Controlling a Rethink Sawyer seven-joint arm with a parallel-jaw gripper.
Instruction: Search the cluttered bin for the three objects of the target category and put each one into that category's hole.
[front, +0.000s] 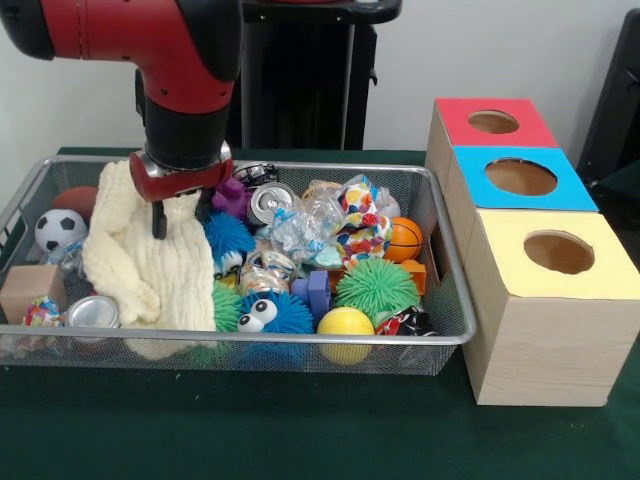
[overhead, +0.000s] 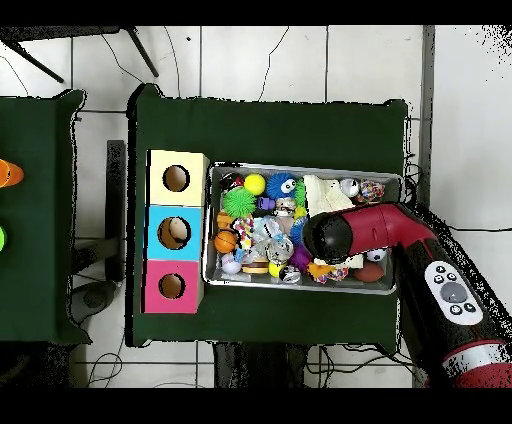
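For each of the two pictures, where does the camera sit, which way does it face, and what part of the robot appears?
Front view: across the table, facing the robot; sees the bin, three boxes, and the red arm ending in the gripper over a cream cloth.
Overhead view: above the table, looking straight down; the arm enters from lower right.
Shared: bin, boxes, arm.
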